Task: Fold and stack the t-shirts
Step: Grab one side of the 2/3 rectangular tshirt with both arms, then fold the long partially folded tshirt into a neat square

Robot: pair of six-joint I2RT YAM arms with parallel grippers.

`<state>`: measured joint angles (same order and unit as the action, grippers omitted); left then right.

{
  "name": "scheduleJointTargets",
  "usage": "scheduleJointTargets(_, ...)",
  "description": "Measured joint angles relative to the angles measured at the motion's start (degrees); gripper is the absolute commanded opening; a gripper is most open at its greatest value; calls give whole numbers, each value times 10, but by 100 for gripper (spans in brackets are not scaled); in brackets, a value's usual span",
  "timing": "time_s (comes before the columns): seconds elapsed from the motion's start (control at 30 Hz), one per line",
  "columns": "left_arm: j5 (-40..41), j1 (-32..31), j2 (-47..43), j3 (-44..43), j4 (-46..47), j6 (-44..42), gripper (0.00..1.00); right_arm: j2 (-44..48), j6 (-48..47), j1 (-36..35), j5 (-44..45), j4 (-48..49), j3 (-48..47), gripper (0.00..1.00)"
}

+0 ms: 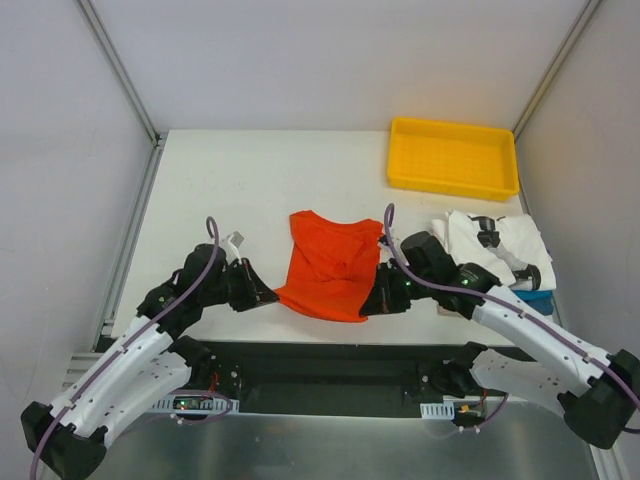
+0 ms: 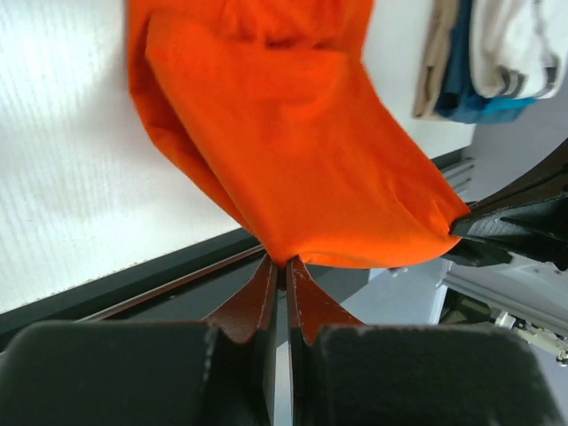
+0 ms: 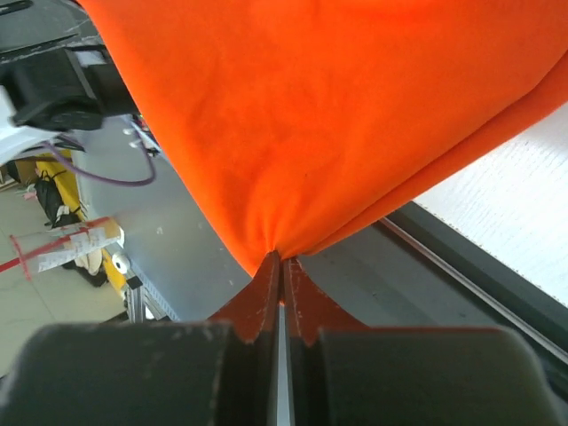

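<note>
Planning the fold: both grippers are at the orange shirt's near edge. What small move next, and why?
Probably lift both corners and carry them forward over the far half. The left gripper and right gripper are each shut on a near corner of the shirt, stretched between them.

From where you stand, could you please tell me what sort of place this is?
Probably a robotics lab workcell: a white table boxed in by plain panels and aluminium struts, with the left gripper and right gripper pinching an orange-red t-shirt, and a yellow tray further back.
</note>
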<state>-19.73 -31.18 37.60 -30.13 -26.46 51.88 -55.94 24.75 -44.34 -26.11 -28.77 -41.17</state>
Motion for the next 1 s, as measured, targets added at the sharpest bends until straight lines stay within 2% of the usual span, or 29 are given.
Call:
scheduleJointTargets(0.17,23,0,7,-101,-35,-9,0,33,-18,0,24,-71,-84,1)
scheduleJointTargets(0.43,97,-1,119,-209,-44,-30,0,13,-45,62,44,-108,-125,1)
scheduleJointTargets(0.77,158,-2,317,-328,-37,-64,0,-90,-84,165,31,-108,-171,1)
scheduleJointTargets(1.0,163,19,457,-415,-29,-94,0,-186,-95,211,26,-92,-207,1)
